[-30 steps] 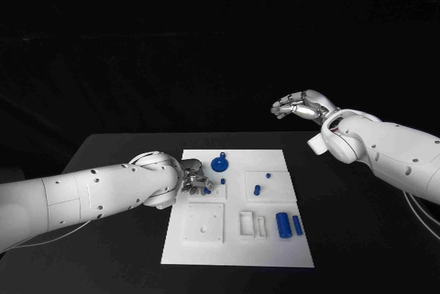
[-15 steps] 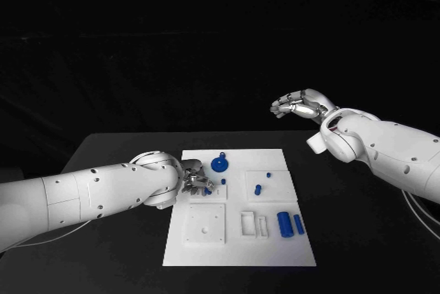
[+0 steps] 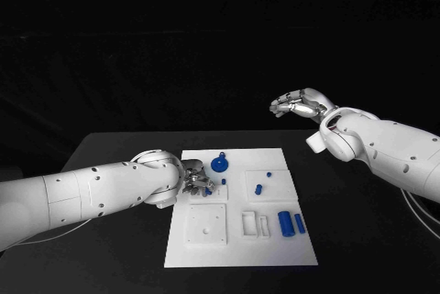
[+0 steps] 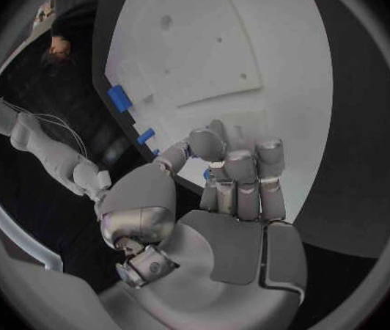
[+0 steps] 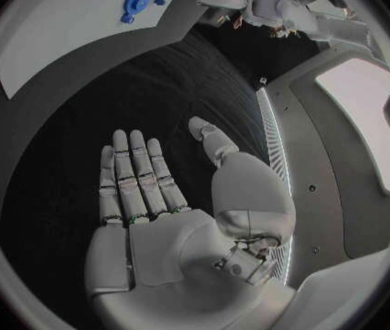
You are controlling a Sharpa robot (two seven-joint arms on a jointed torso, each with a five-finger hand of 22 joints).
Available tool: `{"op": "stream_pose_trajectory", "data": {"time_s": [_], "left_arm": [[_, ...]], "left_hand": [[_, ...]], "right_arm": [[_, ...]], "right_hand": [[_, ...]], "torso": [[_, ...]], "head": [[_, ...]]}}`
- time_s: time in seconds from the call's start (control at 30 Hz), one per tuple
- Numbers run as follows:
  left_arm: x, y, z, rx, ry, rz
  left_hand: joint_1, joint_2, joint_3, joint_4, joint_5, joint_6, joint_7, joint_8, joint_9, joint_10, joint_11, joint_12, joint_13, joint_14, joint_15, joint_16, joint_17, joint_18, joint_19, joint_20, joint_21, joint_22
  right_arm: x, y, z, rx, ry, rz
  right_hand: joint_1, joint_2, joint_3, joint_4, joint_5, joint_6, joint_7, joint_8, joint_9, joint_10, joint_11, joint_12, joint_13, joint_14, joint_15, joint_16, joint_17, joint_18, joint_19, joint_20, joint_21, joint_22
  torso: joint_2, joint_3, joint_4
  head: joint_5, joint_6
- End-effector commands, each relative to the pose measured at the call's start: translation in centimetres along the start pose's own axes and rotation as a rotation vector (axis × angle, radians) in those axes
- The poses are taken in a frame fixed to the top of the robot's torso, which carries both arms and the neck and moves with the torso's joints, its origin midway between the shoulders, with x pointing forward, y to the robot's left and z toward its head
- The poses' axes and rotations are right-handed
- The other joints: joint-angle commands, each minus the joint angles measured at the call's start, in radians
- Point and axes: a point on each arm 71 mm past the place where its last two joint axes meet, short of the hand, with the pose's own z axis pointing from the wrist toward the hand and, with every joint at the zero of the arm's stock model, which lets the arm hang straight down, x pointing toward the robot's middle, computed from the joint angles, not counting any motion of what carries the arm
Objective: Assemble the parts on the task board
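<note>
Head view: the white task board [image 3: 240,256] lies in the middle of the black surface [image 3: 119,147], carrying small blue parts. The left hand [image 3: 194,181] rests low at the board's left edge, its fingers [image 4: 239,174] curled in around a small blue peg [image 3: 207,192]; whether they actually grip it cannot be told, since the fingers hide the contact. The right hand [image 3: 298,105] hangs well above and beyond the board with fingers [image 5: 133,169] half curled, close together and holding nothing. A round blue knob [image 3: 220,163] sits near the board's far edge, two blue cylinders [image 3: 290,224] lie side by side near its right edge, and short blue pins [image 3: 259,189] stand in a raised white block. The parts appear to be rigid, light, smooth plastic, likely to roll or slip; a fingertip pinch across the middle of each piece suits them best.
</note>
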Motion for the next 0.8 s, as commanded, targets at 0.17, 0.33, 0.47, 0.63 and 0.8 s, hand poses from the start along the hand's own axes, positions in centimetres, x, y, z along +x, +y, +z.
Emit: {"op": "stream_pose_trajectory", "data": {"time_s": [0.17,0.33,0.47,0.63,0.8], "left_arm": [[0.98,-0.19,0.11,0.007,0.058,0.011],[0.99,-0.21,0.12,0.008,0.059,0.010],[1.01,-0.21,0.11,0.008,0.062,0.011],[1.00,-0.18,0.12,0.007,0.063,0.011],[0.95,-0.10,0.14,0.004,0.061,0.010]], "left_hand": [[-0.025,-0.018,0.006,0.038,-0.072,0.121,-0.074,0.000,-0.002,-0.048,-0.040,0.008,-0.003,0.035,-0.048,0.009,-0.005,0.009,0.003,-0.122,-0.004,0.002],[-0.039,-0.027,0.005,0.064,-0.080,0.121,-0.073,0.000,-0.003,-0.049,-0.040,0.009,-0.004,0.034,-0.048,0.010,-0.008,0.009,0.001,-0.122,-0.005,0.004],[-0.051,-0.036,0.002,0.079,-0.085,0.120,-0.073,0.000,-0.004,-0.049,-0.040,0.010,-0.004,0.033,-0.048,0.012,-0.009,0.009,0.000,-0.122,-0.005,0.005],[-0.051,-0.043,0.002,0.078,-0.085,0.120,-0.074,0.001,-0.004,-0.049,-0.040,0.010,-0.004,0.033,-0.048,0.012,-0.010,0.010,-0.001,-0.122,-0.005,0.006],[-0.052,-0.052,0.001,0.077,-0.087,0.120,-0.074,0.001,-0.004,-0.050,-0.040,0.011,-0.004,0.032,-0.048,0.013,-0.011,0.010,-0.001,-0.122,-0.004,0.007]], "right_arm": [[0.15,0.10,0.02,-0.008,0.018,0.005],[0.16,0.11,0.02,-0.008,0.018,0.005],[0.18,0.10,0.03,-0.007,0.020,0.005],[0.17,0.09,0.04,-0.007,0.020,0.005],[0.23,0.07,0.05,-0.007,0.021,0.006]], "right_hand": [[-0.009,0.000,-0.003,0.001,0.005,-0.005,0.030,0.002,-0.002,0.006,0.002,-0.006,-0.001,-0.008,0.002,-0.003,-0.001,-0.013,-0.007,0.000,-0.006,0.001],[-0.009,0.000,-0.003,0.000,0.007,-0.005,0.030,0.002,-0.002,0.006,0.002,-0.006,-0.001,-0.009,0.002,-0.003,-0.002,-0.013,-0.008,0.000,-0.006,0.001],[-0.008,0.000,-0.002,0.000,0.008,-0.005,0.029,0.002,-0.002,0.006,0.002,-0.007,-0.001,-0.009,0.002,-0.003,-0.002,-0.013,-0.008,0.000,-0.007,0.002],[-0.008,0.000,-0.002,-0.001,0.010,-0.005,0.029,0.002,-0.002,0.007,0.002,-0.007,-0.001,-0.010,0.002,-0.003,-0.002,-0.012,-0.009,0.000,-0.007,0.002],[-0.008,0.000,-0.002,-0.001,0.011,-0.005,0.030,0.002,-0.002,0.007,0.002,-0.008,-0.001,-0.010,0.002,-0.004,-0.002,-0.012,-0.009,0.000,-0.007,0.002]], "torso": [[0.000,0.0007,-0.0009],[0.000,0.0008,-0.0002],[0.000,0.0014,-0.0001],[0.000,0.0012,-0.0006],[0.000,0.0017,-0.0004]], "head": [[0.001,-0.003],[-0.001,-0.001],[-0.001,-0.002],[-0.001,-0.001],[-0.001,-0.001]]}}
